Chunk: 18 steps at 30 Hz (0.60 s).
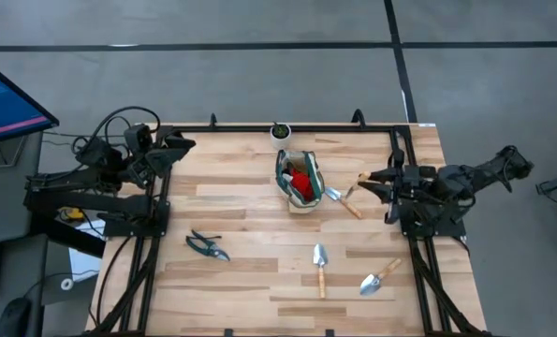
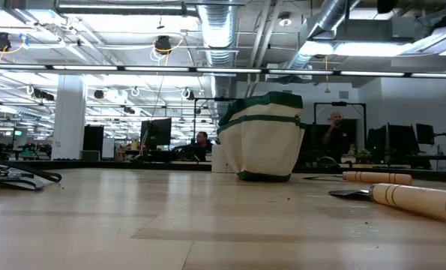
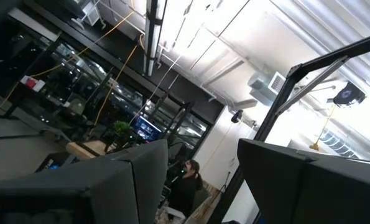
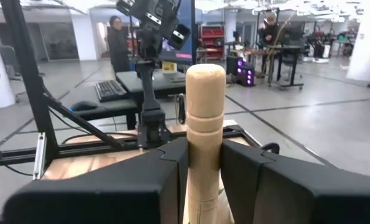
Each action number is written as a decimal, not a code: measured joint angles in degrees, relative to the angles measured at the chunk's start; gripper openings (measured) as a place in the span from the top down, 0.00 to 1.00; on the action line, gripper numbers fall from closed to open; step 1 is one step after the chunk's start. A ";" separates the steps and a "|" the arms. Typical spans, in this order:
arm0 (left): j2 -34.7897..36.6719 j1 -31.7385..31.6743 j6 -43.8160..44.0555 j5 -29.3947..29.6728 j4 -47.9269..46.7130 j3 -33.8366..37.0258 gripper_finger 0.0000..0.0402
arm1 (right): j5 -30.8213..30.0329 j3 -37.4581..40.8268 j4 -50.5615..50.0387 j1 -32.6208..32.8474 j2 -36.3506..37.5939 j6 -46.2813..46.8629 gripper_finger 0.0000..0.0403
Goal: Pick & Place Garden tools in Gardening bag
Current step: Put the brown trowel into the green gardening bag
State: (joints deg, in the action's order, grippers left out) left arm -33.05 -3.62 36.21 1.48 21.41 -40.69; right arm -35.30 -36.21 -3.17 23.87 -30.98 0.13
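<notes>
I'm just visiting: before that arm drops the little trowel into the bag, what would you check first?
1. Right gripper clamped on the trowel's wooden handle: ok.
2. Gardening bag upright, mouth open: ok.
3. Held trowel over the bag: not ok, it is beside it.
4. Room inside the bag beside the red item: cannot tell.
5. Left gripper away at the table's left edge: ok.

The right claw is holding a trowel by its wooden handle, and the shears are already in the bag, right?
Not quite. The right claw does grip a trowel's wooden handle, but the shears lie on the table, left of the bag. The high view shows it.
</notes>
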 joint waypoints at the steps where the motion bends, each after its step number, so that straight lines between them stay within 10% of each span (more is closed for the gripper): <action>1: -0.05 0.00 0.00 0.02 0.03 0.00 0.54 | 1.89 0.41 0.56 -1.64 0.45 -0.15 0.84; 18: -1.72 0.00 0.02 0.66 0.11 0.00 0.54 | 42.79 0.92 0.39 -34.40 -2.55 -3.10 0.84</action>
State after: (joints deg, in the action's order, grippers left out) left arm -34.77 -3.62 36.23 2.13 21.52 -40.69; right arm 7.49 -35.29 -2.79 -10.53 -33.53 -2.97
